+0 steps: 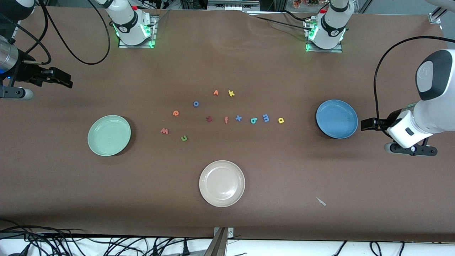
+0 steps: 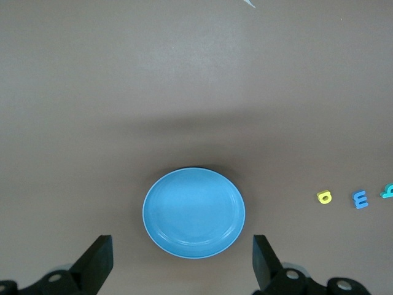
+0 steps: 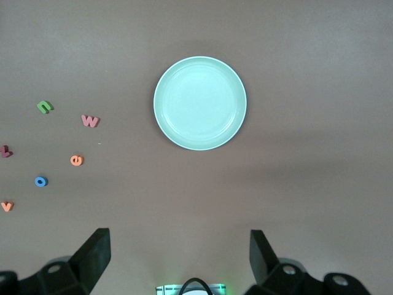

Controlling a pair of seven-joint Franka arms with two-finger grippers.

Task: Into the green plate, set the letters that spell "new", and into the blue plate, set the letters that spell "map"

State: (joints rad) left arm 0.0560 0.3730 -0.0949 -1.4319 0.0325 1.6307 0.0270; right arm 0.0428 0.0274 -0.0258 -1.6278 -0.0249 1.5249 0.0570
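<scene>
Brown table: cream plate, stray letters among the task letters.

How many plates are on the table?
3. The green plate lies toward the right arm's end, the blue plate toward the left arm's end, and the cream plate between them, nearest the front camera. None seems hidden.

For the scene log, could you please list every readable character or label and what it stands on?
No print on the plates; the only text is foam letters lying on the table:
"w"
"e"
"o"
"z"
"f"
"x"
"k"
"m"
"a"
</scene>
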